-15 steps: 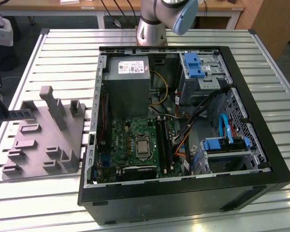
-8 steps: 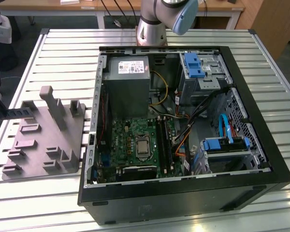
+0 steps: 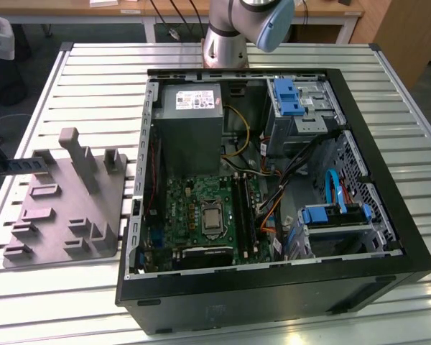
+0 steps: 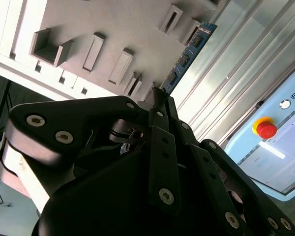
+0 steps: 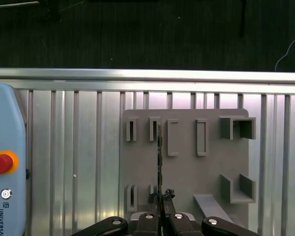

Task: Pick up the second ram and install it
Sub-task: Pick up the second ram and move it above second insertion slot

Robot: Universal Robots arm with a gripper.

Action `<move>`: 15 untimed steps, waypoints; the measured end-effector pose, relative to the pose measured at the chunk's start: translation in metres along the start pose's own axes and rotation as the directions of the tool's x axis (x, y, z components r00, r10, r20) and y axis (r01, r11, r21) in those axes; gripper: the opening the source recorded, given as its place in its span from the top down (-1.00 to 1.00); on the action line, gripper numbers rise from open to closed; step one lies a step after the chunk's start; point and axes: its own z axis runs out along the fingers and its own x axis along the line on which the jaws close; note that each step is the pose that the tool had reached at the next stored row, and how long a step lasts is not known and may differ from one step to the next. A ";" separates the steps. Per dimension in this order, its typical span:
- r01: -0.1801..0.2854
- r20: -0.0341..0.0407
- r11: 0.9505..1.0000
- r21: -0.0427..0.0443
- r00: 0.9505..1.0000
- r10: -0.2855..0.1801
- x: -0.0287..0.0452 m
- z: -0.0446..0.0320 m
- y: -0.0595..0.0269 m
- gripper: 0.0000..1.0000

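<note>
**Status: pick phase, stick in hand**

1. End effector: gripper (image 4: 158, 101) is narrow, fingertips pinched on one end of the second ram (image 4: 187, 55). Grip is at the end of the board; the rest of the stick projects past the tips, chips visible along its face.
2. Stick posn: held over the grey fixture block (image 3: 65, 208), at the exterior view's left of the slatted table (image 3: 93, 72). In the first wrist view the board is seen edge-on as a thin dark line, running along the block approx. in line with a pair of narrow slots. Cannot tell for certain whether the lower edge is fully clear of those slots; judged clear or nearly so, as the line sits slightly offset from them.
3. Target: open PC case (image 3: 273, 295) lies well apart from the stick, toward the exterior view's right. Motherboard (image 3: 194, 208) is exposed, memory slots (image 3: 246, 212) run beside the CPU socket. Cannot tell whether any slot is already populated.
4. Other items: teach pendant (image 5: 7, 162) w/ red stop button lies on the table well apart from the fixture block.

**Progress (judgement)**

- Done: grasp made; stick secured in the fingers.
- Not yet done: transfer to the case, alignment w/ a slot, seating. Install portion is entirely open, so the task is judged under half complete.
</note>
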 end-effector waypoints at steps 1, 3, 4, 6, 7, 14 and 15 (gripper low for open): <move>0.000 0.000 1.000 0.000 1.000 0.000 0.0000 -0.0007 0.0000 0.73; 0.000 0.000 1.000 0.000 1.000 0.000 0.0000 -0.0020 0.0000 0.73; 0.000 0.000 1.000 0.000 1.000 0.000 0.0000 -0.0026 0.0000 0.73; 0.000 0.000 1.000 0.000 1.000 0.000 0.0000 -0.0038 -0.0001 0.73; 0.000 0.000 1.000 0.000 1.000 0.000 0.0000 -0.0044 -0.0001 0.73; 0.000 0.000 1.000 0.000 1.000 0.000 0.0001 -0.0091 -0.0002 0.73; 0.000 0.000 1.000 0.000 1.000 0.000 0.0001 -0.0097 -0.0002 0.73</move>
